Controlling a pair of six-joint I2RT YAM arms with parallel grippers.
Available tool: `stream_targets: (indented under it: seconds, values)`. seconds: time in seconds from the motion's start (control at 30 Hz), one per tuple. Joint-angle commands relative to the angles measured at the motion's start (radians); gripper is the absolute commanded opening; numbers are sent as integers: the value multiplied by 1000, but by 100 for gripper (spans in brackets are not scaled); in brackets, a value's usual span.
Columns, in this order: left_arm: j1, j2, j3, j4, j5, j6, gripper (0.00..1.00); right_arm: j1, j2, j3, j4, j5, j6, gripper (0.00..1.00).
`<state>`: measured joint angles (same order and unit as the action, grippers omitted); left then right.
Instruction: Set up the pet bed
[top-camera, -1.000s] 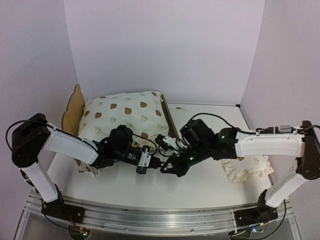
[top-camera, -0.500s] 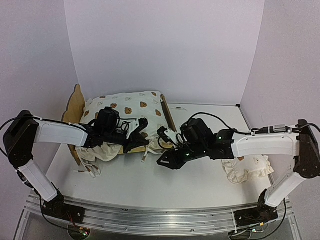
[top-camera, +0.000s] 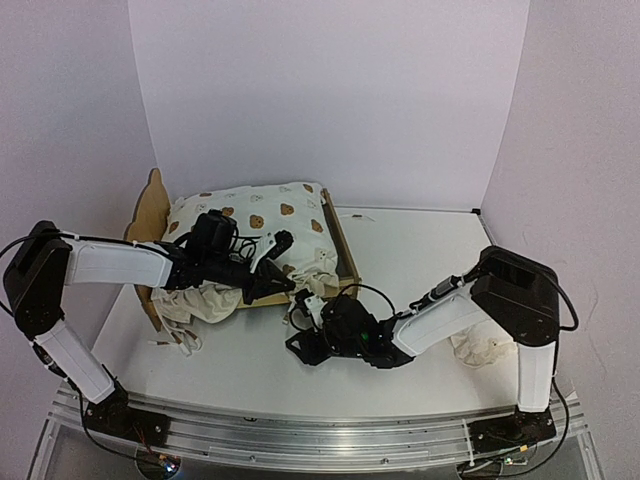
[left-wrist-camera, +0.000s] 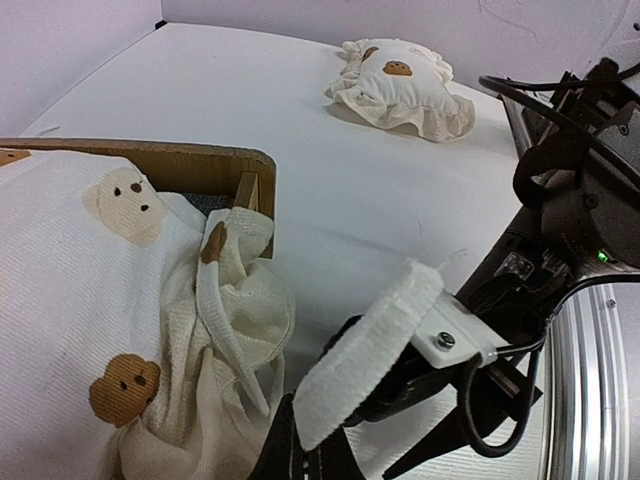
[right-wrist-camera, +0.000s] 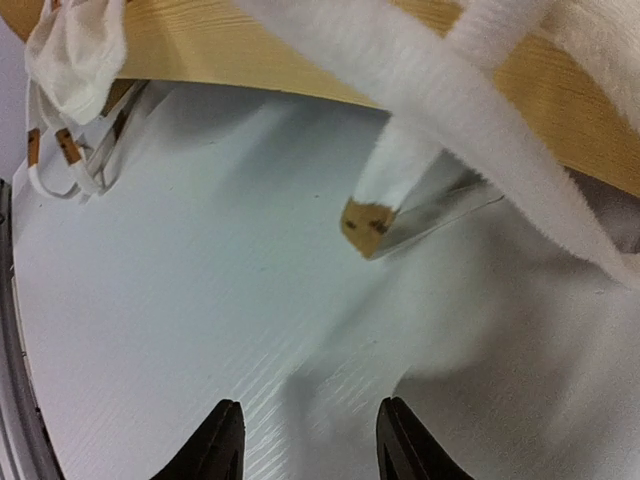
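The pet bed (top-camera: 150, 205) stands at the left, its plywood rail (left-wrist-camera: 150, 160) (right-wrist-camera: 250, 50) showing at the foot end. A cream bear-print cushion (top-camera: 250, 220) (left-wrist-camera: 80, 270) covers it and bunches over the near corner. My left gripper (top-camera: 278, 283) (left-wrist-camera: 370, 350) is shut beside that bunched cloth; I cannot see whether cloth is pinched. My right gripper (top-camera: 298, 340) (right-wrist-camera: 312, 440) hangs low over the table in front of the bed, open and empty. A cushion tie (right-wrist-camera: 365, 225) with a tan tip dangles just beyond its fingers.
A small ruffled bear-print pillow (top-camera: 490, 345) (left-wrist-camera: 400, 80) lies on the table at the right, behind the right arm. Loose cushion ties (top-camera: 170, 340) trail on the table at the bed's near left. White walls close in the back and sides.
My left gripper went from mid-table back to the cushion's near corner. My right gripper opened, let go of the tie and dropped low in front of the bed.
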<state>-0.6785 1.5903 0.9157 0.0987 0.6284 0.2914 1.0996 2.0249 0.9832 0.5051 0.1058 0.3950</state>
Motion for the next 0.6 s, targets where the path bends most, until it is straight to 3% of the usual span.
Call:
stream_targets:
  seconds: [0.0,0.23,0.43,0.57]
  values:
    - [5,-36,33,-4,18,-9,0,-3,47,65,165,120,37,47]
    - [5,-29,33,4,19,-17,0,-4,140,134,196,169,19,46]
    - [9,-33,32,-15,16,-3,0,-9,113,93,202,173,23,2]
    - [11,-40,-14,-7,29,54,0,-9,-20,-20,172,96,22,0]
